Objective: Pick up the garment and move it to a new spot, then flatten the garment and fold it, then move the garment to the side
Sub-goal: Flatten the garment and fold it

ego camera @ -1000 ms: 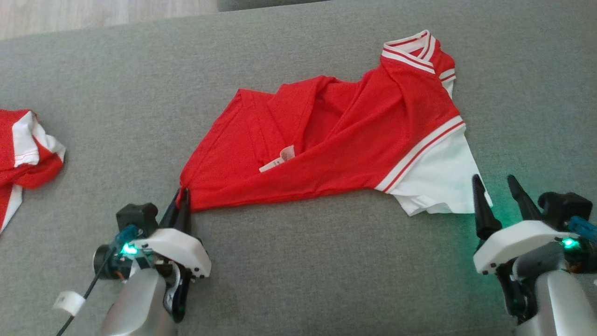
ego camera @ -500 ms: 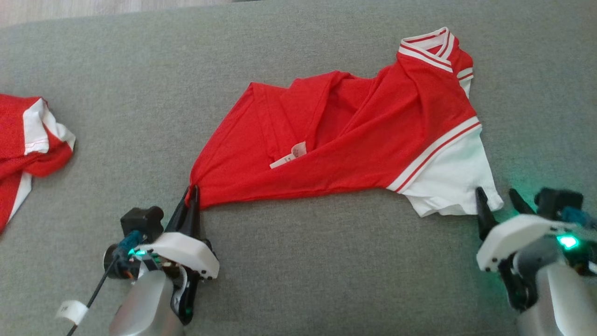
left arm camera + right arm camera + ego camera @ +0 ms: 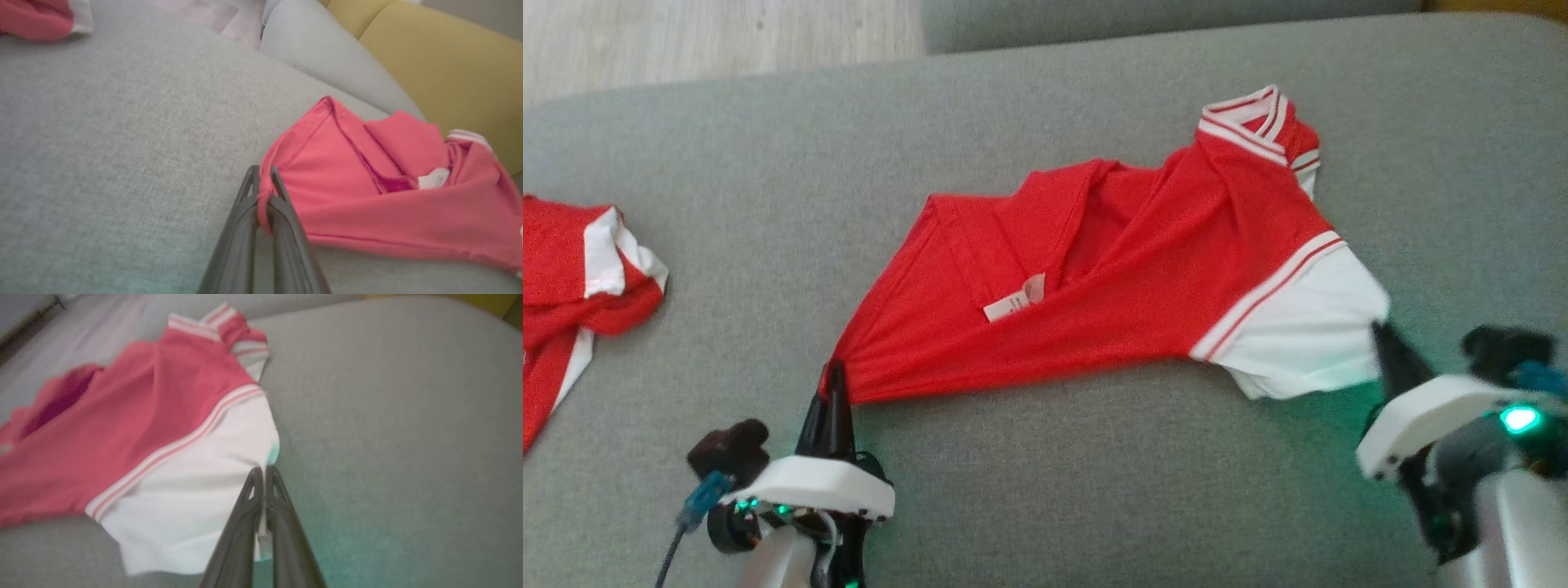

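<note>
Far left, on the grey cushion (image 3: 1045, 490): a second red-and-white garment (image 3: 580, 269), crumpled and well apart from the work. Pale wood floor (image 3: 719, 41) lies beyond the cushion's far edge, upper left. Lower left: left gripper (image 3: 836, 374), fingers pointing up the head view, pinched tight on the left corner of the garment (image 3: 1111, 278). Red cloth gathers into radiating creases at the tips. The left wrist view agrees: a bunch of red cloth sits between the two dark fingers, just under their tips. The garment lies mid-cushion, stretched crosswise between the two grippers. It is not flat, and the body is rumpled with a deep fold open along its top. A white label (image 3: 1014, 298) shows near the centre, at the edge of that fold. At the garment's upper right, a red-and-white striped band (image 3: 1245, 118) is turned up. At its lower right is a white sleeve panel (image 3: 1298, 327) with a striped seam. Lower right: right gripper (image 3: 1380, 333), closed on the outer edge of the white panel. The right wrist view shows white cloth caught in the thin slit between its fingers and drawn to a point there. Green light tints the cushion beside it. In the left wrist view, a mustard-yellow cushion (image 3: 441, 61) sits behind the grey one.
</note>
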Robot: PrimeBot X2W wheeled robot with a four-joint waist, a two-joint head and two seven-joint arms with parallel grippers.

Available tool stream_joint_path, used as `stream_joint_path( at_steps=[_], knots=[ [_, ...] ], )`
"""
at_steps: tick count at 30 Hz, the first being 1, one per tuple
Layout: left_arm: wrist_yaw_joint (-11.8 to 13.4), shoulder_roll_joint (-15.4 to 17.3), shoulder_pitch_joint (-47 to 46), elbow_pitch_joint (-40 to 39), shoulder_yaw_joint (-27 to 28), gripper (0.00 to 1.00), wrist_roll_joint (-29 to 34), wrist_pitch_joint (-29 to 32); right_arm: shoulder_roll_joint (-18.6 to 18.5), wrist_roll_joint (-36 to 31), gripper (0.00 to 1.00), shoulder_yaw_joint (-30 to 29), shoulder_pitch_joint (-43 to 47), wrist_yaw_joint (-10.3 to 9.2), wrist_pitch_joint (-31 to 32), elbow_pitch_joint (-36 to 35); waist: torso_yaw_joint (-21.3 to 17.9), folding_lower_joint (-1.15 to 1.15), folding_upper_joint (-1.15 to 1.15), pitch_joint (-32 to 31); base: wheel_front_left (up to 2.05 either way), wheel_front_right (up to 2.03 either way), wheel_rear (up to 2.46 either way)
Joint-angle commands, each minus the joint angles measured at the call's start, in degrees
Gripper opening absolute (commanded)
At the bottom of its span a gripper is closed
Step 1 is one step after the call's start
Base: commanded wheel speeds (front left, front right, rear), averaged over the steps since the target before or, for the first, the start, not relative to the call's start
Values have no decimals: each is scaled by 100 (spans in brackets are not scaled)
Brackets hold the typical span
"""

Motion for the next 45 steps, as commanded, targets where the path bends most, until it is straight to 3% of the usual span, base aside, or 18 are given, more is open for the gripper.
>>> stream_joint_path(
  at_steps=[1, 8, 9, 12, 17, 22, 27, 34, 41, 45],
  knots=[
    [-40, 49, -34, -243, 233, 0, -49, -76, -37, 53, 0, 72, -186, -4, 15, -358, -66, 0, 0, -157, 0, 0, 0],
    [149, 221, 433, -2438, 455, 0, -374, 381, -37, 90, 0, -249, -82, -4, 523, -2284, -123, 0, 0, -434, 0, 0, 0],
    [267, 276, 500, -3247, 493, 0, -492, 713, -37, 85, 0, -319, -125, -4, 688, -2851, -113, 0, 0, -428, 0, 0, 0],
    [462, 395, 462, -4463, 525, 0, -681, 1323, -42, -39, 0, -369, -347, -4, 934, -3704, -99, 0, 0, -325, 0, 0, 0],
    [773, 555, 13, -5586, 587, 0, -1085, 2270, -225, -50, 0, -410, -1131, -4, 1298, -4267, -106, 0, 0, 6, 0, 0, 0],
    [1005, 711, -712, -5316, 674, 0, -1233, 2812, -513, 333, 0, -219, -2257, -4, 1364, -3349, -173, 0, 0, 669, 0, 0, 0],
    [1078, 837, -2036, -4320, 873, 0, -1152, 2755, -1044, 760, 0, 414, -3926, -4, 454, -1643, -265, 0, 0, 1476, 0, 0, 0],
    [868, 1140, -3929, -2698, 928, 0, -409, 1655, -1470, 560, 0, 1285, -5996, -4, -1546, 387, -341, 0, 0, 1617, 0, 0, 0],
    [696, 1277, -5149, -2201, 944, 0, 6, 638, -1707, 362, 0, 1396, -7269, -4, -2783, 969, -330, 0, 0, 1540, 0, 0, 0],
    [505, 1267, -5384, -2134, 883, 0, 59, 261, -1807, 323, 0, 1424, -7558, -4, -2928, 1147, -312, 0, 0, 1551, 0, 0, 0]
  ],
)
